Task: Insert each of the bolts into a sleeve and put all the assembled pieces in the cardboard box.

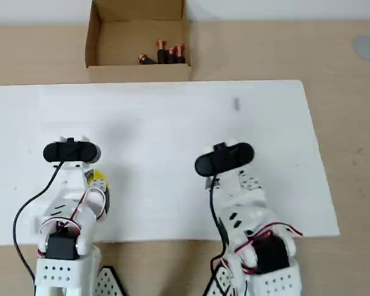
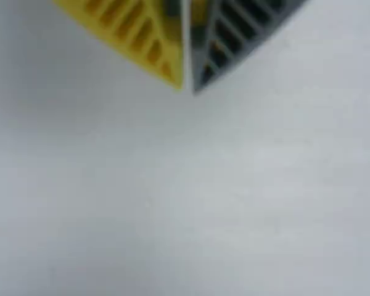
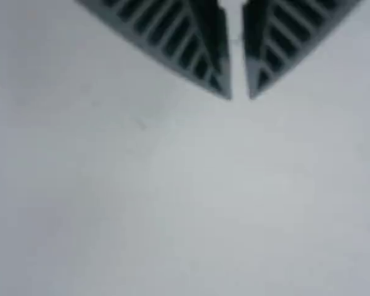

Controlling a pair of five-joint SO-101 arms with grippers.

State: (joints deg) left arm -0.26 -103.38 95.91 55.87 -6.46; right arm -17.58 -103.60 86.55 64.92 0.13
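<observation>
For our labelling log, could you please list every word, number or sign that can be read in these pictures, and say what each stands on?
None can be read.
The grey mark on the white sheet: too small to tell whether it is print.
The dark marks on the right arm: too small to read.
The cardboard box: no print visible.

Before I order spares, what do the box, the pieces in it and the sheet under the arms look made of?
Box: plain brown cardboard, matte, raw cut edges. Pieces: coppery shiny heads suggest metal; black sleeves, perhaps plastic or rubber. Sheet: white, matte, flat; probably paper or thin board.
</observation>
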